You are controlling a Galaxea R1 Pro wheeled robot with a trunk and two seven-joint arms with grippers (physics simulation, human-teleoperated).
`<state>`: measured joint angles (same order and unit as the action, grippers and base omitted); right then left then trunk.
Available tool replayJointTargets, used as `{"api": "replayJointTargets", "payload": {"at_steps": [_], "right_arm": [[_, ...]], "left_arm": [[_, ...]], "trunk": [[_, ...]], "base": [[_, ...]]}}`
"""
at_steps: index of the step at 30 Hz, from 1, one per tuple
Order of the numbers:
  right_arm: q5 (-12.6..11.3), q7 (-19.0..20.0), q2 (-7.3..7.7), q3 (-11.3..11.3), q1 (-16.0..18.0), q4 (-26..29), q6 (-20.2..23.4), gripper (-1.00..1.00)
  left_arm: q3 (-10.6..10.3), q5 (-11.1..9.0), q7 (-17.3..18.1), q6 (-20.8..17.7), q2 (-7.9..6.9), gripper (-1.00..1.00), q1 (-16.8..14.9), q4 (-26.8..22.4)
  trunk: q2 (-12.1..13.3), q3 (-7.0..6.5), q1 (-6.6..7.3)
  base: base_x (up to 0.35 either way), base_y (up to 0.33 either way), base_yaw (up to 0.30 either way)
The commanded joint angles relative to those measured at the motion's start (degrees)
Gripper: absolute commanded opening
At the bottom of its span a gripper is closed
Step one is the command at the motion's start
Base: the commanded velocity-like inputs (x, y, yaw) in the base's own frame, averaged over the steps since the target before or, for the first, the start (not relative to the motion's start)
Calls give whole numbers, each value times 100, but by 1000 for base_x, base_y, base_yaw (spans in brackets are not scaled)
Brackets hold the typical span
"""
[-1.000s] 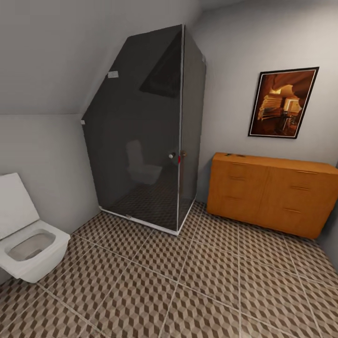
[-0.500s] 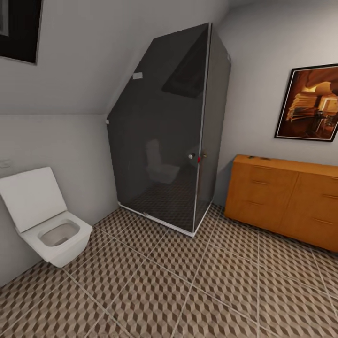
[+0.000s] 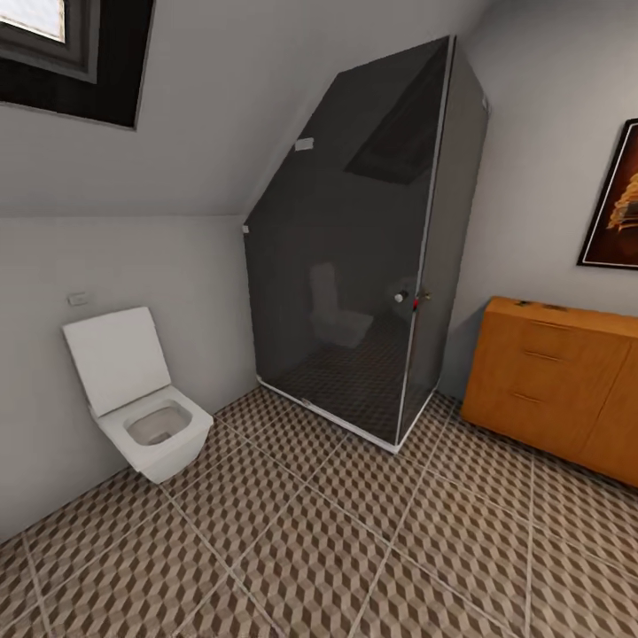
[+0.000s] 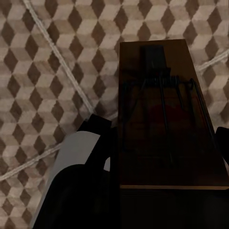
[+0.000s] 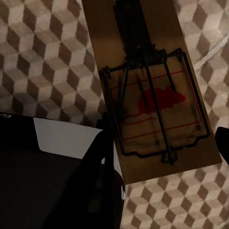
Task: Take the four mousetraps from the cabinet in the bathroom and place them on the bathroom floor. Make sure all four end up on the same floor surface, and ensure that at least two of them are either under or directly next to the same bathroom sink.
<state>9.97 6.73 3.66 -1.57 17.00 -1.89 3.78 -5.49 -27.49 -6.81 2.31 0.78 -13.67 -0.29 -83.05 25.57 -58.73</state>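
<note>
Brown mousetraps (image 4: 167, 114) (image 5: 152, 90) ride in both grippers above tiled bathroom floor (image 3: 354, 540).

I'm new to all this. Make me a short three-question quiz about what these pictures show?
1. True or false: the toilet has its lid up.
2. What lies between the left hand's fingers? A) soap B) a mousetrap C) nothing
3. Fill in: the right hand's mousetrap bears a red picture of a ____.

Key: 1 true. 2 B. 3 mouse.
</note>
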Motion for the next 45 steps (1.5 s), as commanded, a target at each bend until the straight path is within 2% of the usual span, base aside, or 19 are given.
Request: {"api": "replayJointTargets", "payload": {"at_steps": [1, 31, 35, 40, 45], "right_arm": [[43, 12, 3, -19, 5, -5, 11, -100], [49, 12, 22, -19, 5, -5, -34, -100], [49, 12, 27, -19, 5, -5, -33, -100], [56, 12, 23, -19, 5, -5, -26, -100], [58, 20, 21, -19, 5, -5, -6, -100]], "left_arm": [[-49, -37, -30, 15, 2, -100, -4, 3], [-55, -11, -32, 44, 10, -100, -2, -2], [-54, -46, -71, 348, 1, -100, -4, 1], [-56, -96, -107, 1051, -19, -100, -3, 3], [-54, -106, -114, 1270, -25, -100, -3, 4]], "trunk": [[-3, 6, 0], [-3, 6, 0], [-3, 6, 0], [-3, 6, 0], [-3, 6, 0]], "base": [[0, 0, 278], [0, 0, 279], [0, 0, 279], [0, 0, 279], [0, 0, 279]]}}
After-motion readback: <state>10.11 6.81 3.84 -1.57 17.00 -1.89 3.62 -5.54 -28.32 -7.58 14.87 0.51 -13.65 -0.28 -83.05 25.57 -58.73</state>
